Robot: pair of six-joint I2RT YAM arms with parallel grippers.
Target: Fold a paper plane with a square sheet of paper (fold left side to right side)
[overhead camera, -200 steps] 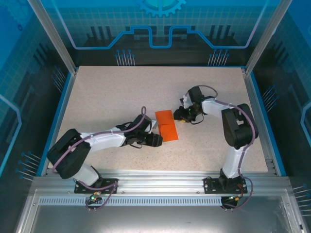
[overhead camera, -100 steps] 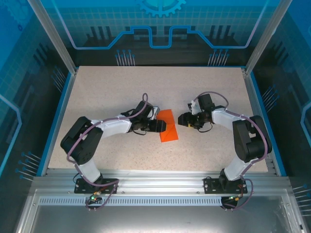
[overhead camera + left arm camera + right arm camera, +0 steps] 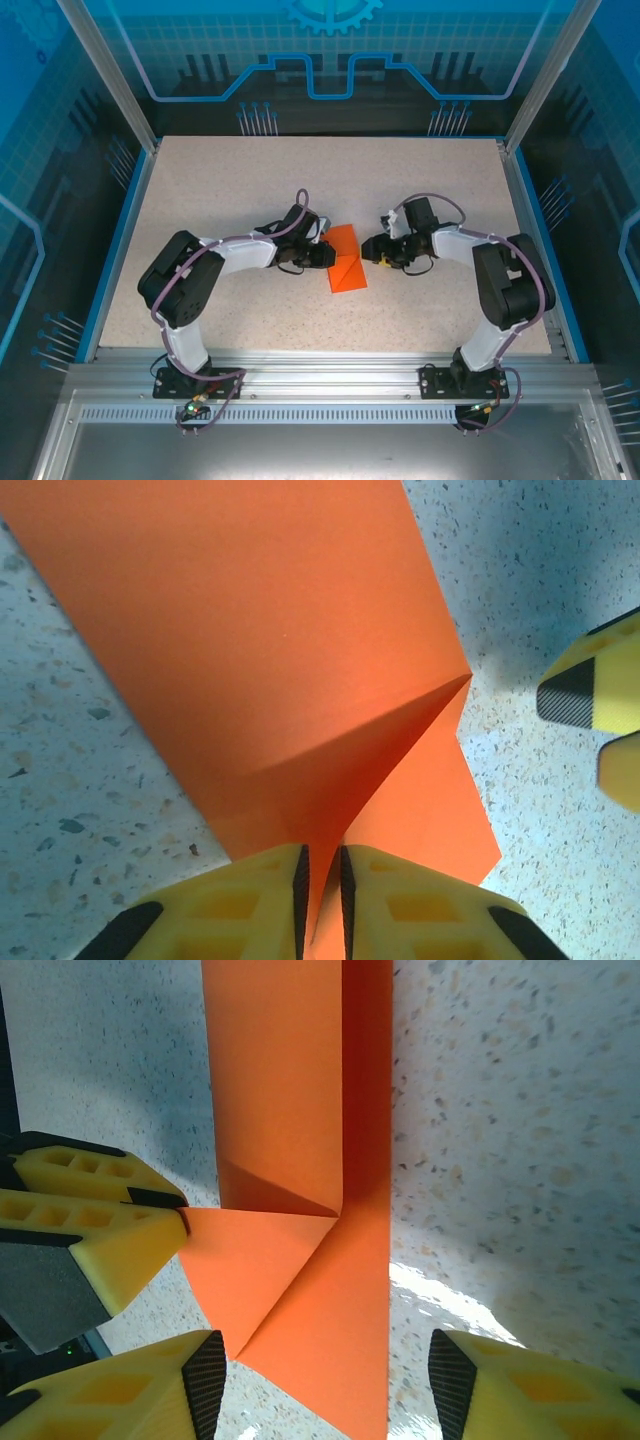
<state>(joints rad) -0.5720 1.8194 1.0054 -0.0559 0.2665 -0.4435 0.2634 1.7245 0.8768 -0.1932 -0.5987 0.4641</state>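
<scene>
paper (image 3: 346, 262): part-folded, mid-counter (image 3: 250, 180), between both arms | left jaws: pinched shut on paper's lifted left flap | right jaws: wide apart, flanking paper's right edge, holding nothing

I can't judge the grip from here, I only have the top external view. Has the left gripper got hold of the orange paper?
Observer: Yes. In the left wrist view the left gripper is shut on a raised fold of the orange paper.
Operator: And the right gripper?
Observer: The right wrist view shows the right gripper open, jaws wide apart, with the paper's near end lying between them, not pinched.
Operator: Any fold made?
Observer: Yes. In the right wrist view one corner is folded over into a triangle, its tip at the left gripper.
</scene>
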